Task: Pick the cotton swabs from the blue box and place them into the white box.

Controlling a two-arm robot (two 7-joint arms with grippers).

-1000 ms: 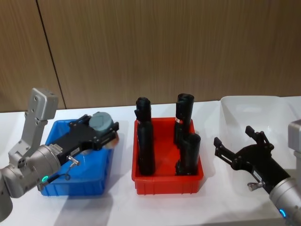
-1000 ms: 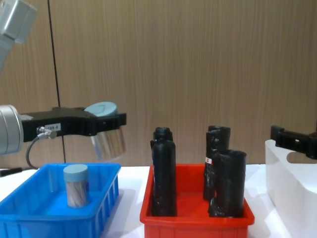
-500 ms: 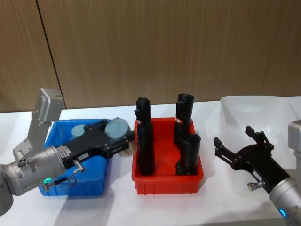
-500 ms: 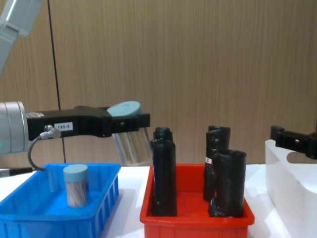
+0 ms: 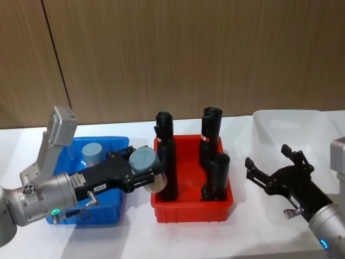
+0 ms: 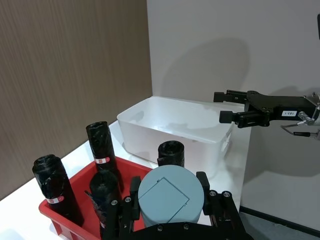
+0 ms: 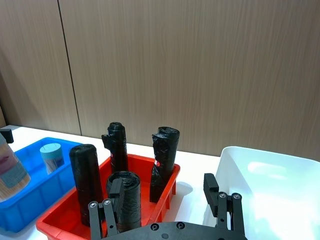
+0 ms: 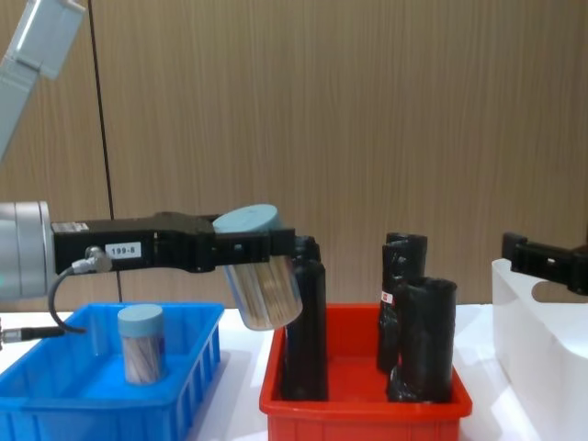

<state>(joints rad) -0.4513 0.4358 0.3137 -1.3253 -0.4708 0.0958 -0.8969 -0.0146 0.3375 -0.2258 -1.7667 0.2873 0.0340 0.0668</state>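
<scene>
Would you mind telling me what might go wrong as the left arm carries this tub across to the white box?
The cotton swabs tub, tilted in the left gripper, sits right beside a black plastic roll and may knock it over. The open right gripper hovers by the white box, so the arms might clash.

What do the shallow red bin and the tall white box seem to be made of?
Shallow red bin: likely moulded plastic, opaque and slightly glossy, with soft highlights along its rim.
Tall white box: probably also plastic, smooth, perhaps faintly translucent; its rim is rounded and its walls look thin.
</scene>
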